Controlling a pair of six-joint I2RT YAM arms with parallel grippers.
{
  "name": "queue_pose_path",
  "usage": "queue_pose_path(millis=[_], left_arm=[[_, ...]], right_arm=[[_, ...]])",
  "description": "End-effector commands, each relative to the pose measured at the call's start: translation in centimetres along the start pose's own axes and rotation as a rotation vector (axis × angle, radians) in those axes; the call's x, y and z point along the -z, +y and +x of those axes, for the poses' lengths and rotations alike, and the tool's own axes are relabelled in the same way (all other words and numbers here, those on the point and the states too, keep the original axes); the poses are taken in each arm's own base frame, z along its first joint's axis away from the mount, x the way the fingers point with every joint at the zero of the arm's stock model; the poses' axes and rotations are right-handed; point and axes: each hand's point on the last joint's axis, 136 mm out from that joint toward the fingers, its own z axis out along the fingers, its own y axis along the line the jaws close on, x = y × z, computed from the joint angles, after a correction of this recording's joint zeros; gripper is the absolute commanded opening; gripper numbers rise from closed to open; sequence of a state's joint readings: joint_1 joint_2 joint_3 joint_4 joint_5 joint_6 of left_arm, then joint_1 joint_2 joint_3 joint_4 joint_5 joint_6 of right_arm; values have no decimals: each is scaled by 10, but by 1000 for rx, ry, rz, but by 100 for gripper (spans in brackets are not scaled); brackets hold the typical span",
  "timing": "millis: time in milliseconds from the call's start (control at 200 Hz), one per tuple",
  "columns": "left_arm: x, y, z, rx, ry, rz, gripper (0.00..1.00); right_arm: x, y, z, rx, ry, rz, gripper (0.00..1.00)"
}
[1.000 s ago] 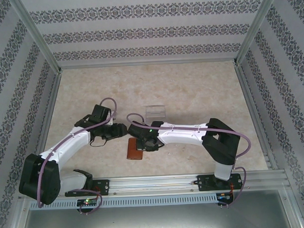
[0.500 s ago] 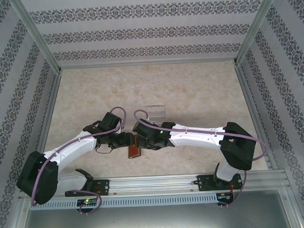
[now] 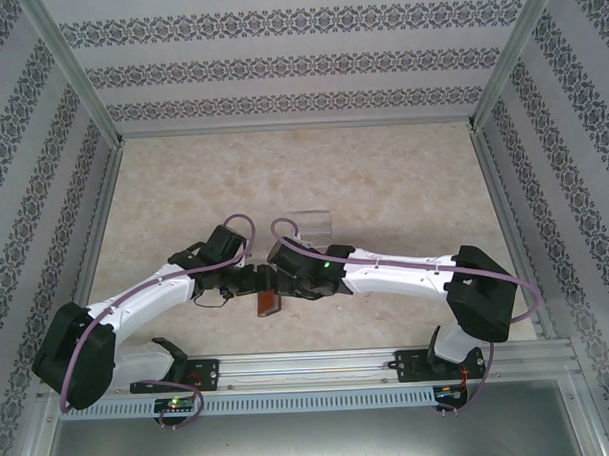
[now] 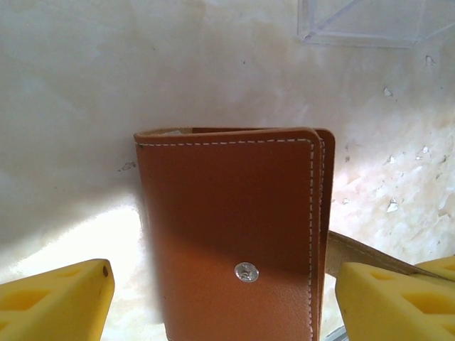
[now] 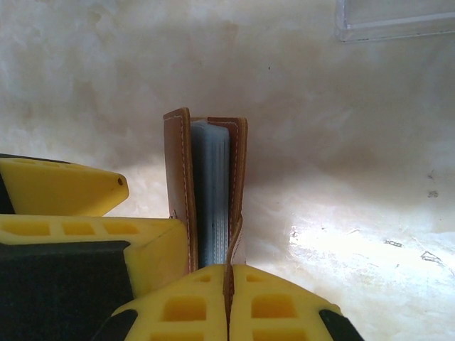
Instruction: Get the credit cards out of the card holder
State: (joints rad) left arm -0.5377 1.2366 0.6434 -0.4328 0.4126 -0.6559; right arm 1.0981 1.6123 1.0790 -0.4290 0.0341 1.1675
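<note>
And here the two arms met at the lower centre of the top view, with the card holder (image 3: 270,302) right between them, on edge above the pale surface (image 3: 383,185). Whether it touched that surface could not be told. The right end effector (image 5: 227,280) was clamped tight on the strap tab (image 4: 362,252), low in the middle of its wrist view. The left end effector (image 4: 224,277) stood wide open, one yellow finger (image 4: 57,302) at lower left well clear of the leather and the other at lower right close beside the open edge. It gripped nothing. The brown front cover with its snap stud (image 4: 246,272) sat squarely between them. The step looked like a hand-over of support: the left should close across the holder's edges, square and low. It should press only hard enough to steady the holder and not bow the covers onto the contents. Meanwhile the right should keep its pinch so the holder could not tip. In the right wrist view, bluish-grey layers (image 5: 211,192) sat packed between the two covers. Cards and lining could not be told apart there, but the credit cards seemed still inside, none drawn out. At the upper right of both wrist views the clear tray (image 4: 370,21) waited just beyond, and nothing could be made out in the part on show.
</note>
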Motion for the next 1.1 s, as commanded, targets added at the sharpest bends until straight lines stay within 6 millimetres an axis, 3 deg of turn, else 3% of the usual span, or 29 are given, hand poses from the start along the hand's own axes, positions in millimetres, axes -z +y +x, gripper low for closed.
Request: queue_pose_path(millis=[0, 230, 894, 984, 1094], left_arm=[[-4, 0, 2, -28, 13, -31, 83], [0, 6, 3, -61, 18, -108, 78], [35, 33, 0, -58, -86, -274, 70], [39, 38, -1, -57, -100, -298, 70], [41, 40, -2, -56, -107, -310, 70]], right_arm=[[8, 3, -1, -3, -27, -18, 1], [8, 0, -2, -7, -28, -5, 1], [6, -29, -5, -46, -40, 51, 0], [11, -28, -8, -46, -53, 39, 0], [21, -13, -11, -11, -65, -8, 0]])
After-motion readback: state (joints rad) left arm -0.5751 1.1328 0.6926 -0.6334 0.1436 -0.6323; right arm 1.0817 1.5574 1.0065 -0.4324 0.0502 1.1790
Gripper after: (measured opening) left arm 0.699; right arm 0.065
